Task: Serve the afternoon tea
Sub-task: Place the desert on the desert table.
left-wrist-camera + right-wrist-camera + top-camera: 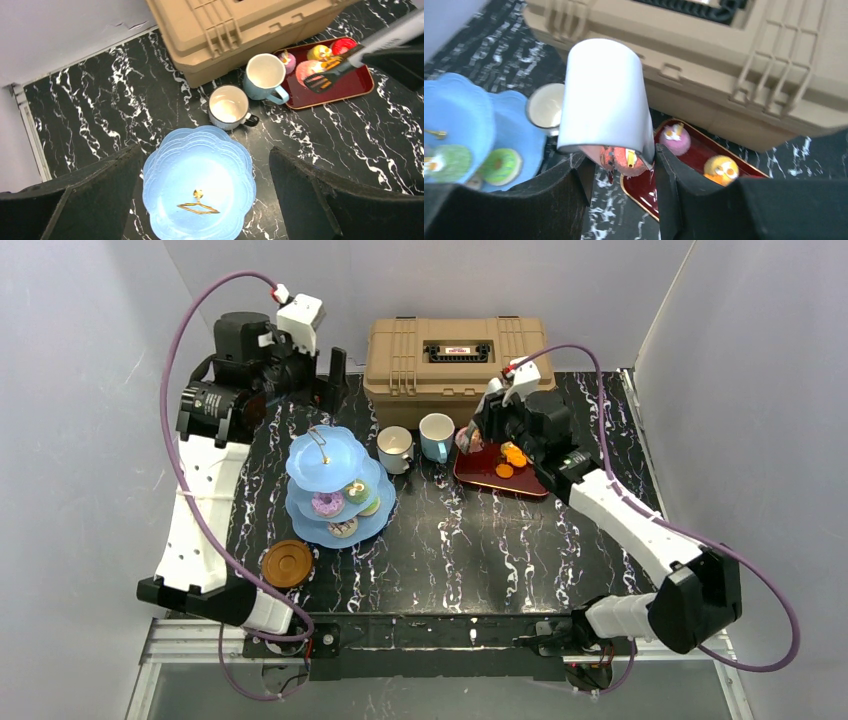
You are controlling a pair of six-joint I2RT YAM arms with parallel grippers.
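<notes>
A brown saucer (287, 563) lies nearest the bases (420, 635), at seven o'clock of the blue cake stand (300, 468), above which the left gripper (204, 160) hangs wide and empty. Past the white mug (395, 448) and light-blue mug (436, 435), at two o'clock, the right gripper (620, 157) clamps metal tongs (604, 90) that pinch a pink toy cake (626, 161) at the red tray (500, 483). Likely needed: steady squeeze, straight lift, level carry to a free tier.

The left arm (205, 485), at the frame's left, and the right arm (612, 502), at its right, have white shells dotted with small holes, black motor joints and a looping purple cable (180, 325); a white camera block (300, 315) with a red plug tops each wrist; the left gripper (207, 197) has broad matte-black fingers (75, 205)
</notes>
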